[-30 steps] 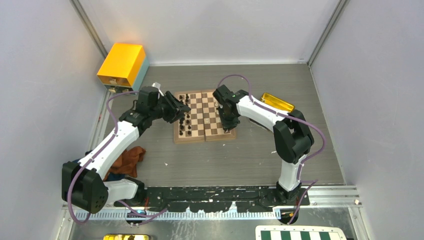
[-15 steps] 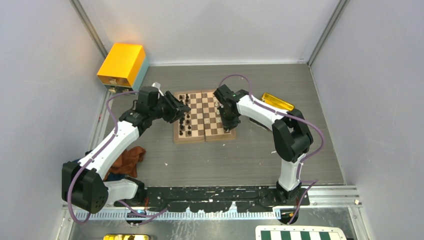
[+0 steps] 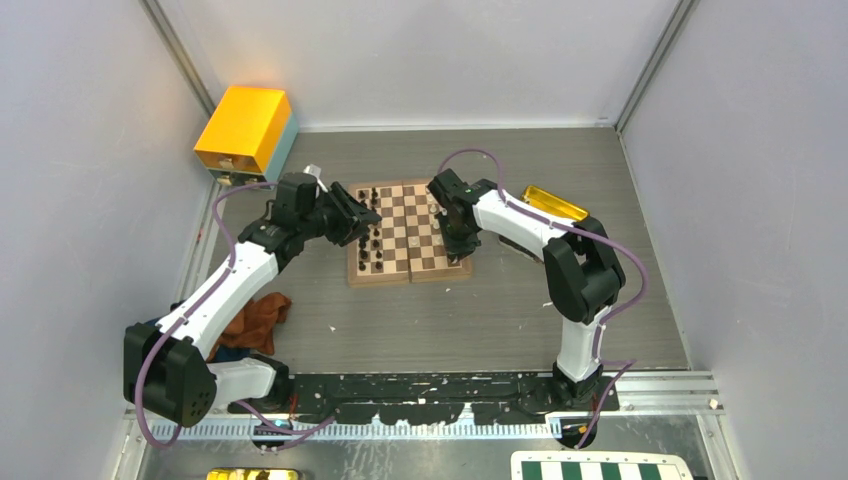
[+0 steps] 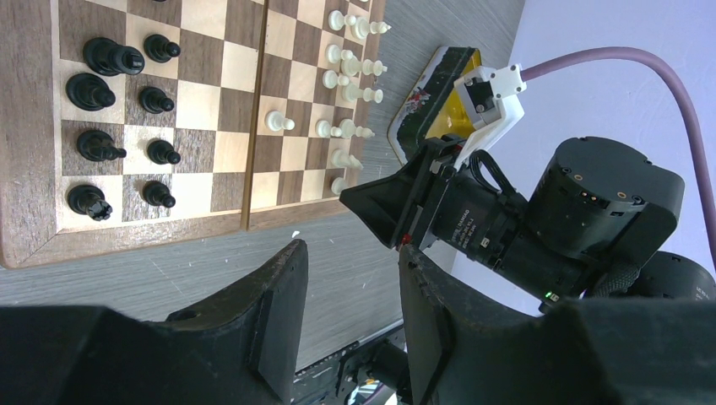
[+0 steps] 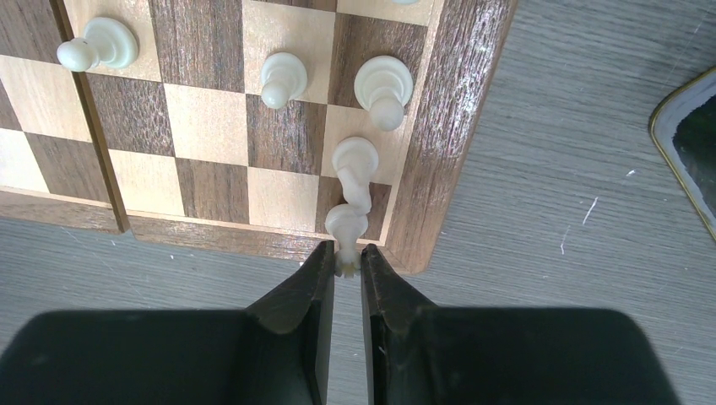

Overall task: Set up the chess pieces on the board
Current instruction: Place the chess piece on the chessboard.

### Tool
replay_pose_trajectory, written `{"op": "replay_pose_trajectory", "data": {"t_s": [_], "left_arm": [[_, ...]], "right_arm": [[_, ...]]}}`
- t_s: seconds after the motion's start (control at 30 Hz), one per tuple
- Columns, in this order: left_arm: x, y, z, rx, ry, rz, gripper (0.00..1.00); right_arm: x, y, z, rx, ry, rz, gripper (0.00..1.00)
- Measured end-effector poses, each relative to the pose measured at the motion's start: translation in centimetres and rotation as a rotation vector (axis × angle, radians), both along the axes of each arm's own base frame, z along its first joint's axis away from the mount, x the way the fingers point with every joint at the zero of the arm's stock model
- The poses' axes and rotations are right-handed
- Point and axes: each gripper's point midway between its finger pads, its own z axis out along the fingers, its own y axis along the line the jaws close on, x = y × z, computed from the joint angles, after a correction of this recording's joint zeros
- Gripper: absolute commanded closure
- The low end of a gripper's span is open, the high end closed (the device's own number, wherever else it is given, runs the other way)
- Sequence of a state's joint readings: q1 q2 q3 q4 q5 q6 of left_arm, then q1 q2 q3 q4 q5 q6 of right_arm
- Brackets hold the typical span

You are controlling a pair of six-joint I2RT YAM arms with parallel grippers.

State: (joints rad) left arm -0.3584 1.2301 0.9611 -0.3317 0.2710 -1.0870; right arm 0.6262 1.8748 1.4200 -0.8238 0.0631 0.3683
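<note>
from above: the board point(image 3: 410, 232) lies in the middle of the table. the left gripper point(image 3: 368, 218) hangs over the left side of the board, above the black pieces point(image 3: 374, 243). the right gripper point(image 3: 457, 252) points down at the near right corner of the board. a gold tray point(image 3: 555, 203) lies just off the right side of the board.

from the left wrist: the left gripper's jaws stand apart with nothing between them, so it holds nothing. they sit just off the board's edge, over bare table. the black pieces stand in two neat rows at one end of the board. the white pieces point(image 4: 346, 76) crowd the other end, and one stands a step in front of the rest.

from the right wrist: the right gripper is pinched on the very top of a tall white piece point(image 5: 355, 160). that piece is on the edge row by the board's corner, right beside the frame. i cannot tell if its foot rests on the square or floats just above.

i think this piece is very light, hard and smooth. it is tall on a small foot, so it would tip easily. held only by its thin top, it could slip or swing. a pinch lower down on the neck looks safer. other white pieces stand close by, so going straight up and down should keep them from being bumped.
</note>
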Motion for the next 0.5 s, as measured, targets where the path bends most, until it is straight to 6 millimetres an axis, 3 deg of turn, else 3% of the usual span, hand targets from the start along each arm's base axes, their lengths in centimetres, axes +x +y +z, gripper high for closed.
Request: {"op": "replay_pose_trajectory", "data": {"t_s": [0.5], "left_arm": [[0.02, 0.02, 0.00, 0.000, 0.000, 0.001, 0.55]], "right_arm": [[0.06, 0.04, -0.39, 0.000, 0.007, 0.000, 0.92]]}}
